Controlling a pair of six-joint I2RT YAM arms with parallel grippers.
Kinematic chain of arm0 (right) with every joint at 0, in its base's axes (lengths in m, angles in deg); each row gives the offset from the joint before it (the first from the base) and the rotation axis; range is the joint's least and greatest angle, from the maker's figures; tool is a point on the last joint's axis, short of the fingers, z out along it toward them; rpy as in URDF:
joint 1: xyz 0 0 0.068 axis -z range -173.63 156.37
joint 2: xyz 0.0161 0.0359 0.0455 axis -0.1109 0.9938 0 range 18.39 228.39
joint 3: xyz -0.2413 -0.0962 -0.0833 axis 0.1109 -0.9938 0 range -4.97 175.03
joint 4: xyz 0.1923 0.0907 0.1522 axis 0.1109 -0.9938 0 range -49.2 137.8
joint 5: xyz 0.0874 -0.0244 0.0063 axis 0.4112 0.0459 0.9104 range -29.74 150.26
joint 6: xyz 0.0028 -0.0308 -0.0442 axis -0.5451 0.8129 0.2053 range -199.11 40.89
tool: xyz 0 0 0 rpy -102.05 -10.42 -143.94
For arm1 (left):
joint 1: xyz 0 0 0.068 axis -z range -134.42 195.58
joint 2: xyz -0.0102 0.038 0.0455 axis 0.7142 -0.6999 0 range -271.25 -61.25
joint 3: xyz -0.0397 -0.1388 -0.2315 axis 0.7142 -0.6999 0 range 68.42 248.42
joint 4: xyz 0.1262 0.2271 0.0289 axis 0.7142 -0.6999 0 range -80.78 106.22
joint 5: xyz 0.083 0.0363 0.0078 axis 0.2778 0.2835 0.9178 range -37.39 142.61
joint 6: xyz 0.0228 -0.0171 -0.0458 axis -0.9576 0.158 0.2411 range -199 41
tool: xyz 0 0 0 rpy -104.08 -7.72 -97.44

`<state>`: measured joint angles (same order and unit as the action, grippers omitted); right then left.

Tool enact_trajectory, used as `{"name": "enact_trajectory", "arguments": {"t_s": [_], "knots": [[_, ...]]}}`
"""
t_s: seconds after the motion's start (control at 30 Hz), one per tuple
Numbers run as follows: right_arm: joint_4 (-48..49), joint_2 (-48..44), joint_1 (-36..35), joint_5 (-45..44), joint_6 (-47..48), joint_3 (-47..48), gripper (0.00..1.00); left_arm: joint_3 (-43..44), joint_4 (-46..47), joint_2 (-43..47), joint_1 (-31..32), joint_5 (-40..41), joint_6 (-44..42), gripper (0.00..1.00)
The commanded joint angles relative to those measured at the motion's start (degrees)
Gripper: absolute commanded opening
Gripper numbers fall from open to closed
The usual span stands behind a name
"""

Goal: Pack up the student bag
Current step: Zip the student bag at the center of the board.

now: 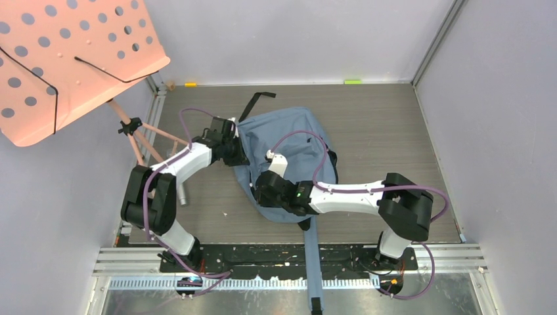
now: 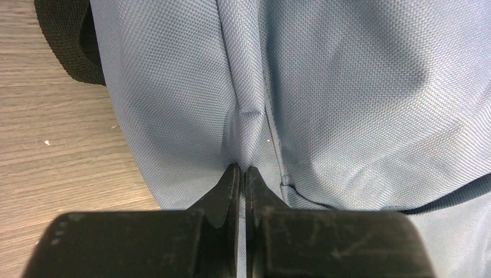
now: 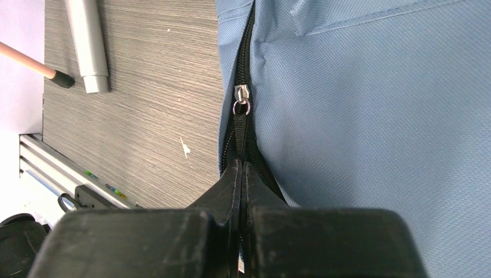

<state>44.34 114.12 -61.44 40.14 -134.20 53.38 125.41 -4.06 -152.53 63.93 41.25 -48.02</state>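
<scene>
At the middle of the desk [image 1: 381,125] lies the bag [image 1: 289,118], slumped and creased, with both arms reaching over it.

The left tool [image 2: 242,169] is clenched on a thin fold [image 2: 243,124] of cloth at the bag's left side, with bare desk just beside it. The right tool [image 3: 241,165] is clenched on the black pull [image 3: 240,139], which runs from its tips up to the silver slider [image 3: 242,92] on the zipper [image 3: 248,40] along the bag's near-left edge. From each wrist the bag sits right at the tips and spreads away ahead and to the right.

Several things could go wrong from here:
- **Left pinch slipping.** It takes only a small ridge of smooth weave, so a tug from the other arm may draw the cloth out. The bag would then slide across the desk and the slider would stay put.
- **Pull slipping.** The pull is narrow and held near its end. A draw out of line with the zipper could twist it free or jam the slider.
- **Cloth jamming the zipper.** Loose cloth bunches close to the teeth and could be caught in the slider.
- **Strap dragging.** One strap [image 1: 314,262] hangs over the near edge between the bases. If the bag shifts, it may drag or catch there.
- **Tube rolling.** A grey tube [image 3: 87,40] lies near the zipper side and could be knocked into a roll.

Whether the opening is wide enough for packing I cannot tell.
</scene>
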Motion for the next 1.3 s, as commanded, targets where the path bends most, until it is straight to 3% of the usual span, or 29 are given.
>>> {"name": "enact_trajectory", "arguments": {"t_s": [0.0,0.4,0.73,1.23,1.27], "knots": [[-2.5,-3.3,-0.8,-1.3,0.9,2.6,0.01,0.3,4.8,1.7,-0.2,1.0,-0.5,0.0],[-10.6,-10.5,-1.2,-0.4,-0.2,2.3,0.01,0.2,13.2,3.6,-4.2,-4.5,-0.4,0.0],[-17.1,-13.7,-1.5,4.5,0.4,0.6,0.01,6.3,20.7,-3.2,-5.9,-7.7,-3.6,0.0],[-24.2,-17.8,-2.4,-0.8,1.1,-0.8,0.01,20.8,24.2,-15.8,-5.9,-12.4,-4.9,0.0],[-24.1,-17.5,-2.4,-0.9,1.2,-0.7,0.01,20.8,23.9,-15.5,-6.0,-12.4,-4.7,0.05]]}}
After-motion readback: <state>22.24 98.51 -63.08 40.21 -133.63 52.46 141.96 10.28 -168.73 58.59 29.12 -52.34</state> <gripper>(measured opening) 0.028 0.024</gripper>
